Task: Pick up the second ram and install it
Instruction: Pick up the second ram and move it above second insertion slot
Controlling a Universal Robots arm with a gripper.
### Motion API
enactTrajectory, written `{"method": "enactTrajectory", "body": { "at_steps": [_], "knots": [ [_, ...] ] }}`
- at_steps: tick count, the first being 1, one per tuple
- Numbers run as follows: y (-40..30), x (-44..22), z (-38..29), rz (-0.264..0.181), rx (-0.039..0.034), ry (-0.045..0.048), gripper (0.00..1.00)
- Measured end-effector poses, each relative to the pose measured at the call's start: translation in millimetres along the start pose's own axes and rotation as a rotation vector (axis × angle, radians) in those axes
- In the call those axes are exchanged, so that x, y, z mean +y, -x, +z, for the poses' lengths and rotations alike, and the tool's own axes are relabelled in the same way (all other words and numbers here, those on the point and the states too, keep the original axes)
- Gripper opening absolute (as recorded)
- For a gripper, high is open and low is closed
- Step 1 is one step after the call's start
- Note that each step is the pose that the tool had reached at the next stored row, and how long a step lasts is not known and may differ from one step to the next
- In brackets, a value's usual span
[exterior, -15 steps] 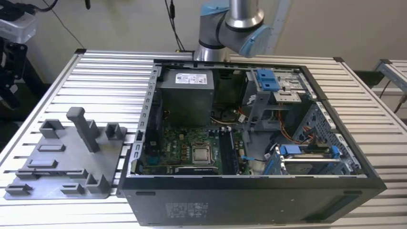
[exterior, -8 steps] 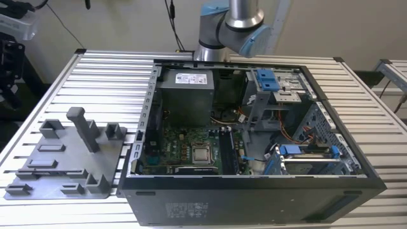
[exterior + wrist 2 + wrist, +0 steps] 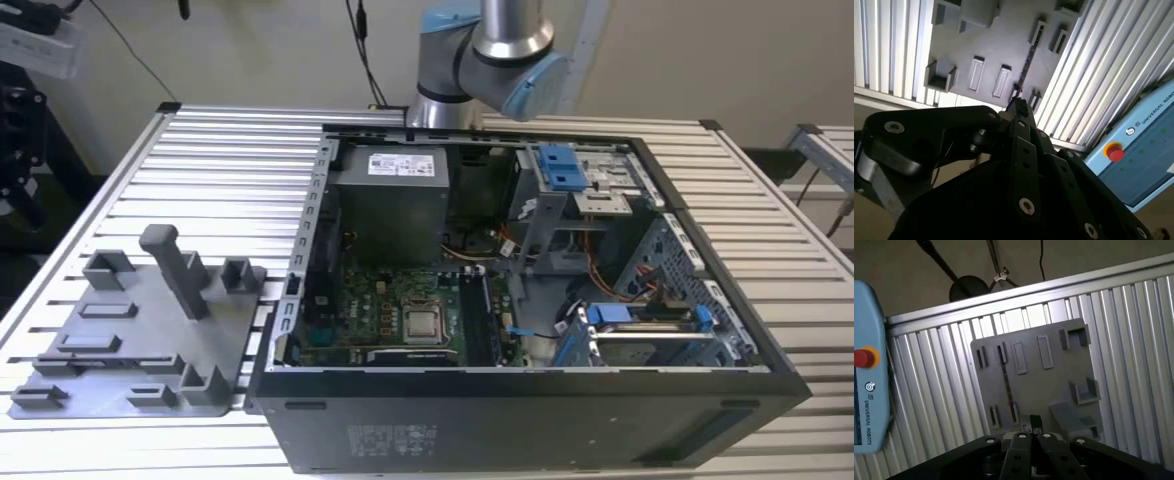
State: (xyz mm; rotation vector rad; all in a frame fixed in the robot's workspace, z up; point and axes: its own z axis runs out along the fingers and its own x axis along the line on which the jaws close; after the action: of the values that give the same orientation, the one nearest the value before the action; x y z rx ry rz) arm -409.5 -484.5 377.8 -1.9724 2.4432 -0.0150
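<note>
1. Surface: ribbed aluminium table (image 3: 200, 160) with a pale wall and hanging cables behind. A grey fixture tray (image 3: 134, 340) sits on the exterior view's left and an open computer case (image 3: 534, 420) on its right.
2. Blue-and-white teach pendant (image 3: 866, 390) with a red button, just beside the table edge.
3. Obscured: the arm (image 3: 487, 50) is cut off by the exterior view's upper edge. The gripper (image 3: 1034, 426) is a dark mass seen from behind, and it is closed.
4. Second ram (image 3: 1006, 382): a thin dark strip in the tray, seemingly on edge between slot posts. Its long axis runs parallel to the table slats. The gripper hangs above it, closed.
</note>
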Motion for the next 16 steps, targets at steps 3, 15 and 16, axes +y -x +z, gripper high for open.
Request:
{"method": "enactTrajectory", "body": {
  "at_steps": [3, 15, 16],
  "knots": [
    [0.0, 0.0, 0.6, -0.041, -0.0003, -0.0001, 0.11],
    [0.0, 0.0, 0.8, -0.056, -0.0005, -0.0002, 0.24],
    [0.0, 0.0, 0.8, -0.056, -0.0005, -0.0002, 0.24]
  ]
}}
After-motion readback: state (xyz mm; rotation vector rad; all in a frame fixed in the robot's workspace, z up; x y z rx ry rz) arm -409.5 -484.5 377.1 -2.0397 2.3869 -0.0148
